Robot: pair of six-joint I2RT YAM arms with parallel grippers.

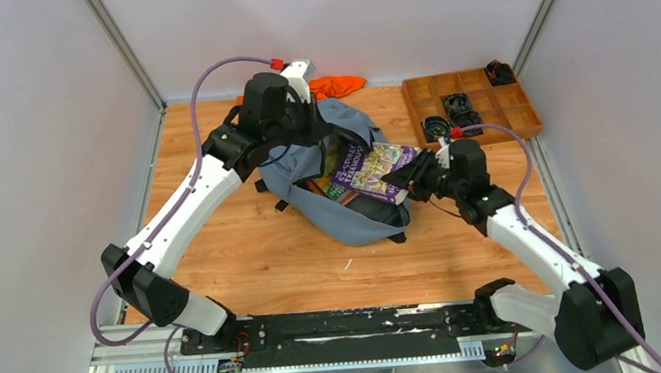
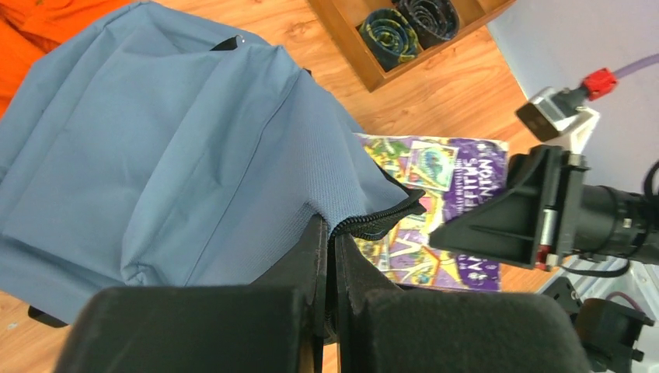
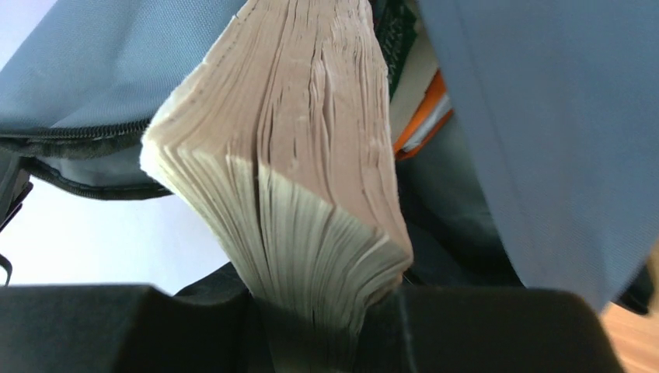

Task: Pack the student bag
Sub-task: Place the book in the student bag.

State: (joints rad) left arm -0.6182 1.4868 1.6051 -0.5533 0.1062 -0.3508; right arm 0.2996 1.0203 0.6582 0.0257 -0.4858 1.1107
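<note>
One L end effector point(image 2: 329, 237) pinches student bag point(image 2: 155, 148) zip rim.

the left arm point(image 1: 188, 199) reaches far forward with its elbow raised and wrist bent down. the left gripper point(image 2: 330, 241) is pinched tight on the zipper edge of the bag point(image 2: 155, 140). the right arm point(image 1: 530, 241) stretches forward and inward, and the right gripper point(image 1: 405, 178) is clamped on a book point(image 3: 295, 155).

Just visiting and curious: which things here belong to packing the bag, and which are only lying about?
Part of the job: backpack, purple book in the right gripper, books already inside, left gripper pinching the bag's zipper edge.
Lying about: orange cloth, wooden tray, rolled bands in it.
</note>
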